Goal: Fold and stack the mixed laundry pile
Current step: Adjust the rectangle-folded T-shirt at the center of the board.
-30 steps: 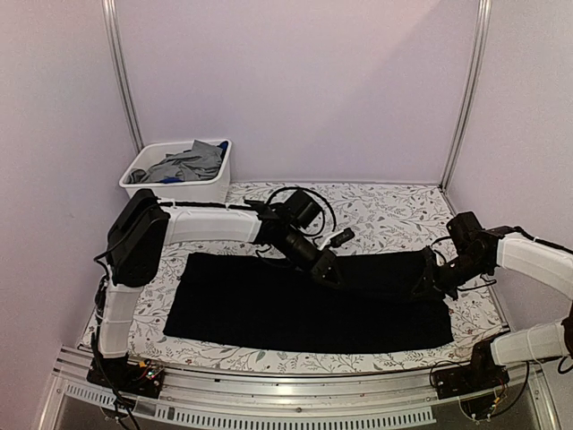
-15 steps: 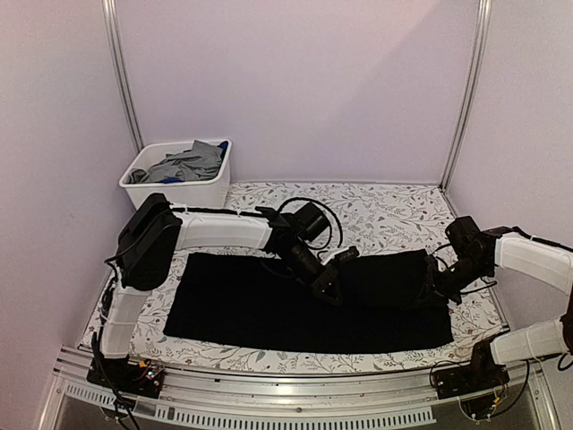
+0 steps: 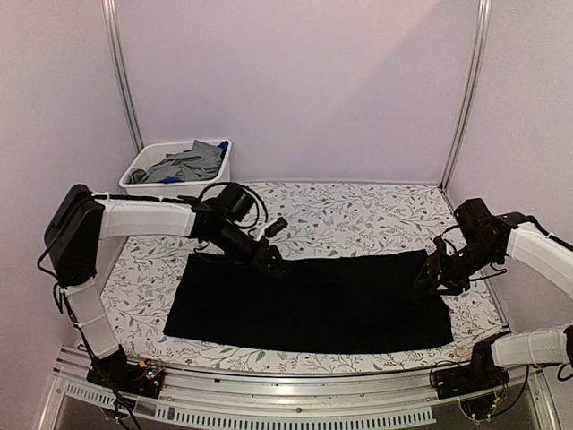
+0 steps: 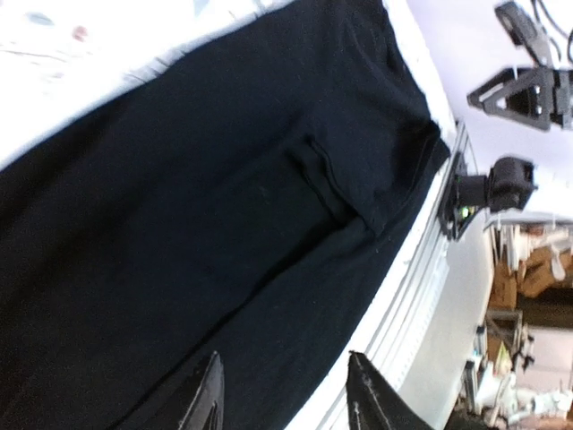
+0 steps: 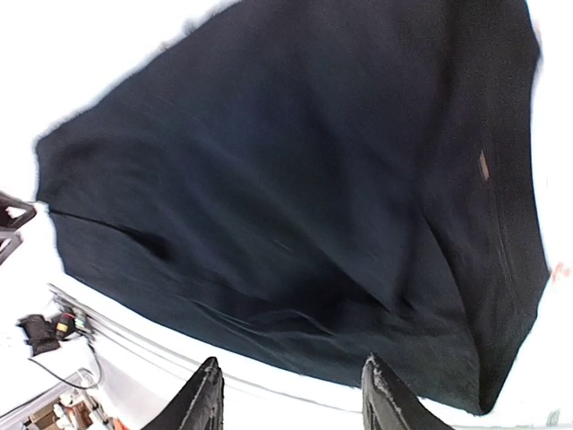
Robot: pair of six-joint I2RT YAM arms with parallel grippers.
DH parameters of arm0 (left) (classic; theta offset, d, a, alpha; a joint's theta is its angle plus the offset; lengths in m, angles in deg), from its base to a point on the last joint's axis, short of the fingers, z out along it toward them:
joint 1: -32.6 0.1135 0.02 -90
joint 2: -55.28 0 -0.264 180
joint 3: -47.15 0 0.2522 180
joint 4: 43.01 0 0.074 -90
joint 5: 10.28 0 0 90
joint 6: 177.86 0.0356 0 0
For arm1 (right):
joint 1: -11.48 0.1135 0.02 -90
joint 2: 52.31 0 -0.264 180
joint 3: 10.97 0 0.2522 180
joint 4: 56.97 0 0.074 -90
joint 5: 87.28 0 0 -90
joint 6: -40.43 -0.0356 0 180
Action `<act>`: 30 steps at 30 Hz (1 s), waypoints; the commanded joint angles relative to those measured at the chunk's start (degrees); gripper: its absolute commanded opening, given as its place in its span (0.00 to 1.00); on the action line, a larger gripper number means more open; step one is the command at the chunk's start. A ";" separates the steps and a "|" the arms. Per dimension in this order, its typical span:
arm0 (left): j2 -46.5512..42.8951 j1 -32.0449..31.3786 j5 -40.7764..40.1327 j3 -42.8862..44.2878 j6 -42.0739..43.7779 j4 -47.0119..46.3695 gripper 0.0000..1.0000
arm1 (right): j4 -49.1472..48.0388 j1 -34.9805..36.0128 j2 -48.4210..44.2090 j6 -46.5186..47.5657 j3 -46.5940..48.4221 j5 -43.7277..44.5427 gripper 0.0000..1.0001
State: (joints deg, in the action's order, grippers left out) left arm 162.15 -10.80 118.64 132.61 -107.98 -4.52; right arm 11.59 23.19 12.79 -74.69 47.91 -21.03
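Observation:
A black T-shirt (image 3: 313,300) lies folded in a flat rectangle on the floral table cover. It fills the left wrist view (image 4: 197,206) and the right wrist view (image 5: 295,179), where a small light mark (image 5: 483,166) shows. My left gripper (image 3: 273,264) is open and empty, just above the shirt's far edge, left of centre. My right gripper (image 3: 430,279) is open and empty over the shirt's right end. The grey shirt (image 3: 188,163) and a bit of the blue garment (image 3: 170,180) lie in the white bin (image 3: 192,190) at the back left.
The floral table cover (image 3: 376,215) lies bare behind the shirt. A metal rail (image 3: 286,390) runs along the near edge. Frame posts (image 3: 466,90) stand at the back corners.
My left gripper has pulled back leftward from the shirt's middle to just left of centre, over its far edge. My right gripper has shifted slightly at the right end.

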 commanded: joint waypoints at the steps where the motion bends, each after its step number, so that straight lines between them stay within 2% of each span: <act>1: -12.11 10.43 -4.85 -9.62 -10.60 -9.18 0.46 | -5.90 0.44 0.89 0.43 6.89 -2.06 0.49; 6: -22.59 21.18 -8.98 -17.35 -14.52 -6.96 0.47 | -15.23 4.94 7.99 0.63 13.21 -5.83 0.45; 10: -28.50 28.23 -12.93 -21.50 -16.78 -1.68 0.47 | -20.68 12.41 17.09 2.62 18.90 -5.73 0.40; 15: -31.79 35.19 -13.34 -25.75 -18.56 2.24 0.46 | -20.33 22.34 30.75 8.28 29.64 -0.95 0.39; 22: -29.09 38.12 -11.28 -26.82 -18.44 4.07 0.46 | -12.06 30.30 44.40 16.83 40.64 9.76 0.38; 30: -23.63 38.12 -10.74 -25.75 -18.01 4.07 0.46 | -8.41 33.02 49.16 21.93 40.94 17.75 0.39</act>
State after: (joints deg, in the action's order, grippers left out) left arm 135.97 26.75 106.79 106.30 -126.03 -1.24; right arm 0.07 55.60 60.33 -56.99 87.82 -9.51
